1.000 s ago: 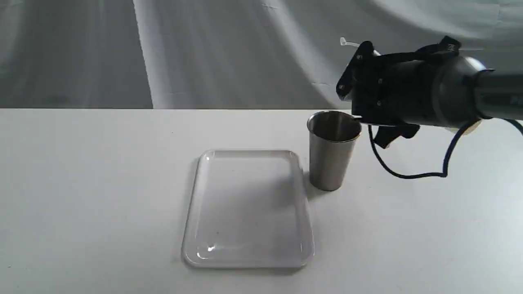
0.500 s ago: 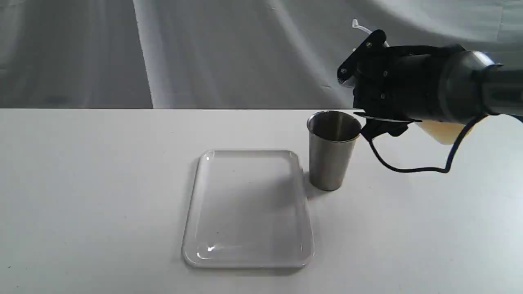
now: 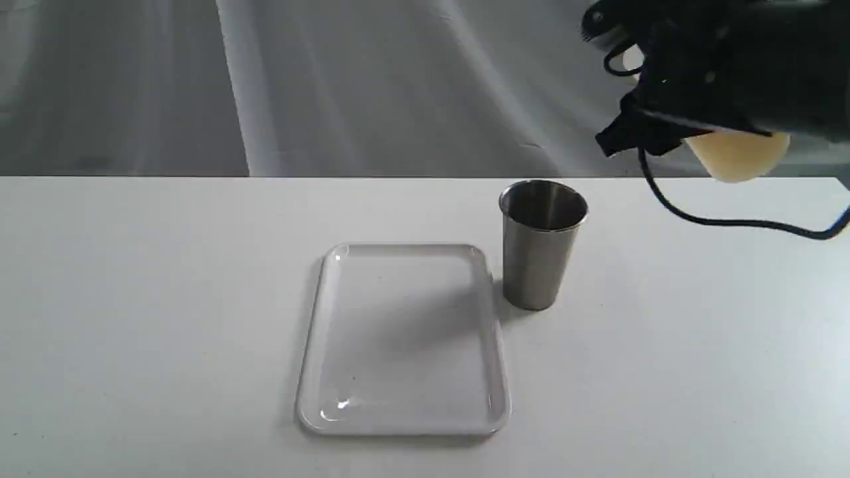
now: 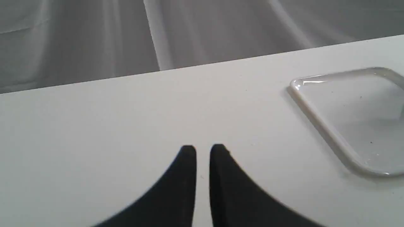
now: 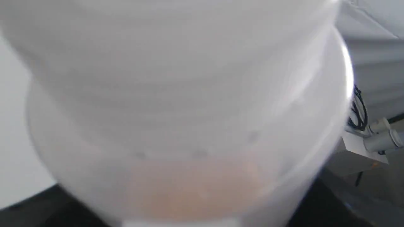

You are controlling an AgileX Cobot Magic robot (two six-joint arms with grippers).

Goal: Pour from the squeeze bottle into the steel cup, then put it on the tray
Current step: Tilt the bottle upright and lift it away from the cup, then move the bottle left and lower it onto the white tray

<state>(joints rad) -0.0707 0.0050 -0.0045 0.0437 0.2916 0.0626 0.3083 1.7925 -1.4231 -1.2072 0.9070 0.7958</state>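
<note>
1. Left gripper [image 4: 203, 154]: outside the exterior view. Its wrist view shows the fingers drawn almost together with only a thin slit between them, holding nothing, low over the counter [image 3: 133, 332].

2. The tray [image 3: 312, 372]: nearest item in the exterior view, flat on the counter. Nothing stands on it, so the set-down step is not yet done.

3. The steel cup [image 3: 541, 245]: upright on the counter at about 2 o'clock from the tray's centre, just beside the tray's far right corner but apart from it. The interior reads dark, and the contents cannot be determined.

4. The squeeze bottle [image 3: 737, 156]: airborne at about 2 o'clock from the cup, clear of the rim and not above the mouth. Amber liquid sits in the rounded base. The nozzle is hidden, and no stream is visible.

5. Right gripper [image 3: 671, 99]: clamped around the bottle body, which fills its wrist view in blur.

6. Status, as a judgement: the bottle's position fits a pour either finished or not begun, and the pictures do not settle which. What certainly remains is to carry the bottle towards 8 o'clock, lower it onto the tray and release it.
</note>
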